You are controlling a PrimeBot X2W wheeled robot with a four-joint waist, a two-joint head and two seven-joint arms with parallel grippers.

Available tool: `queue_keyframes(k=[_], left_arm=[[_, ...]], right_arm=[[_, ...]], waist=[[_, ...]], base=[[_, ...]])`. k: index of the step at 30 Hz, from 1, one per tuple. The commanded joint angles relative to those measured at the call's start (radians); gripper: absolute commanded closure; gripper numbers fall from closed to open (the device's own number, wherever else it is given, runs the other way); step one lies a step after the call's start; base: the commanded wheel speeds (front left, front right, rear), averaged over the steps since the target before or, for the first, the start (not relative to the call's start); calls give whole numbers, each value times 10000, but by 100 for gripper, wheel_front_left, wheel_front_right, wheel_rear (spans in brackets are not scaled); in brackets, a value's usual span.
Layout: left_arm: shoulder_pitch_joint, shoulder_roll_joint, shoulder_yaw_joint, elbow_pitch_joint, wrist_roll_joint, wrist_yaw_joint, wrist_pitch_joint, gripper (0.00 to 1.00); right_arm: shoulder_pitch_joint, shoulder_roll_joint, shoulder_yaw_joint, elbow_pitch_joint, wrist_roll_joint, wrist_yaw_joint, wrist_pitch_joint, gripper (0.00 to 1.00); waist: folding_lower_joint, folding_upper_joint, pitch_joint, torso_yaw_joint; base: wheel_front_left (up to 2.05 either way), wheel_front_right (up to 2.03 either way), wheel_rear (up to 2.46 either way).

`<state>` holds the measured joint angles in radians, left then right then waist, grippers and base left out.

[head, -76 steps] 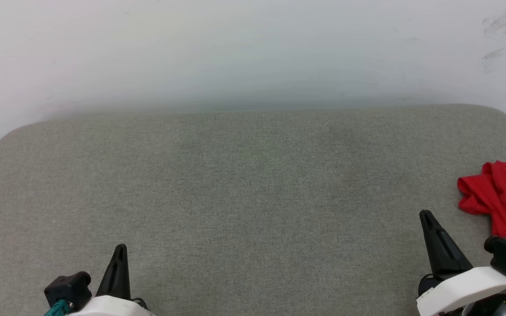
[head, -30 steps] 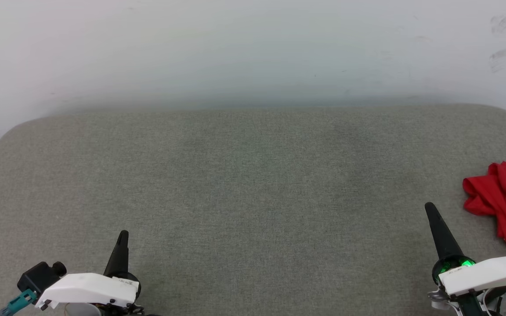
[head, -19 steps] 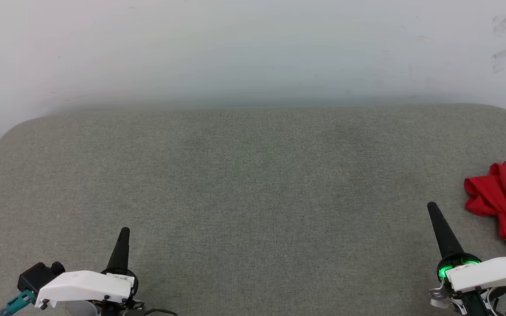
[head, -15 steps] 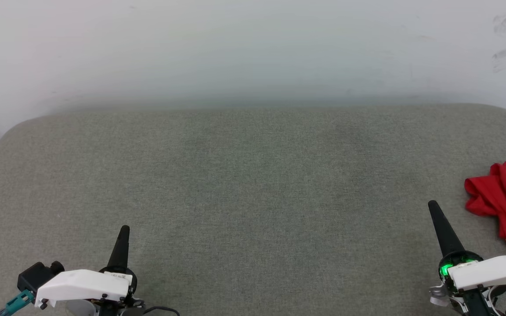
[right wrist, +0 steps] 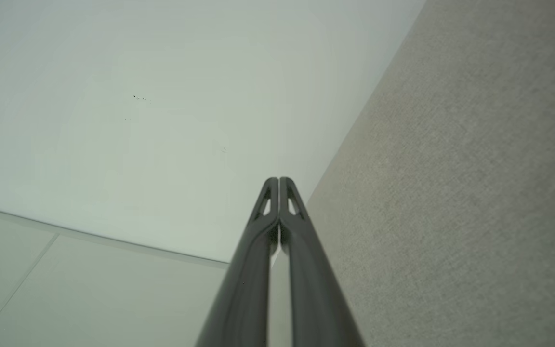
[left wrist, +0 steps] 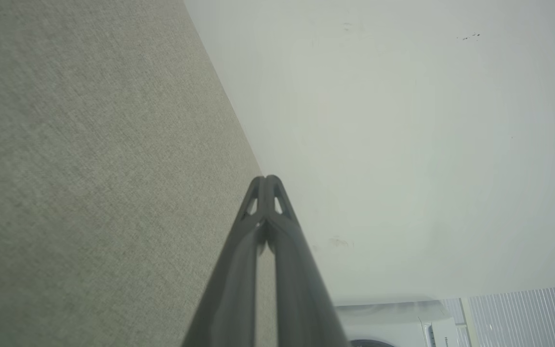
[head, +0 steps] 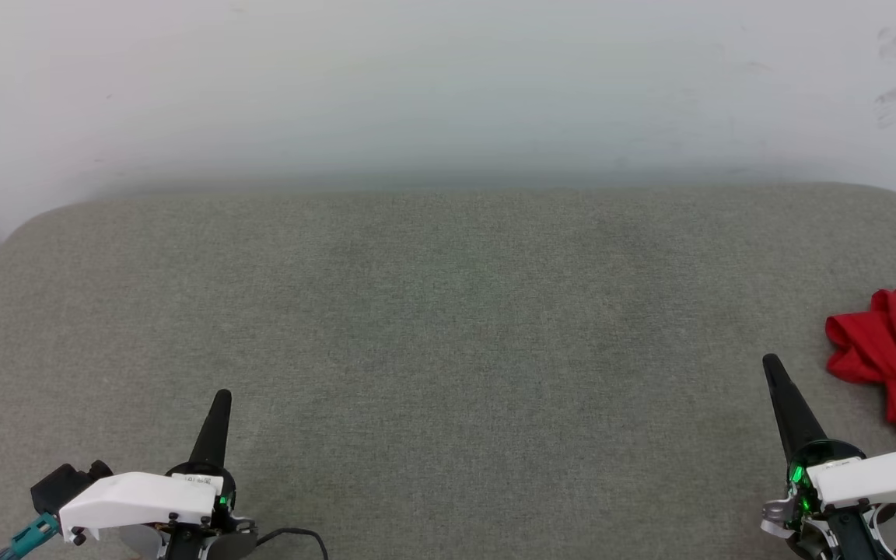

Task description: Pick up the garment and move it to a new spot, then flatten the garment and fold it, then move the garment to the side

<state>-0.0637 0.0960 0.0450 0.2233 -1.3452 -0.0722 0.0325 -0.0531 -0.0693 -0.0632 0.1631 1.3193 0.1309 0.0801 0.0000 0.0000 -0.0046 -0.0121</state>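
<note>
Crumpled red fabric garment lies near right gripper; this and left gripper are pinched together, empty. Open the right one, then grasp a raised fold.

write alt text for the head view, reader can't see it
A crumpled red shirt lies at the right edge of a grey padded surface before a pale wall. The left gripper and right gripper, both shut and empty, point up from the bottom corners, the right one near the shirt, not touching.

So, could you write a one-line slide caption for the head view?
Left gripper and right gripper, shut and empty, over a grey cushion; crumpled red garment lies on its right side.
</note>
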Motion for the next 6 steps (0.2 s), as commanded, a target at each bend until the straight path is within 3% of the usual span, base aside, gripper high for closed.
queue_keyframes(k=[1,6], left_arm=[[-171,-11,91,-10,-194,-100,68,100],[-235,-75,177,21,-553,-188,179,100]], right_arm=[[-240,-53,-31,9,222,-2,12,100],[-292,-44,-66,130,652,-2,36,100]], waist=[[0,0,2,4],[0,0,12,19]], base=[[0,0,0],[0,0,0]])
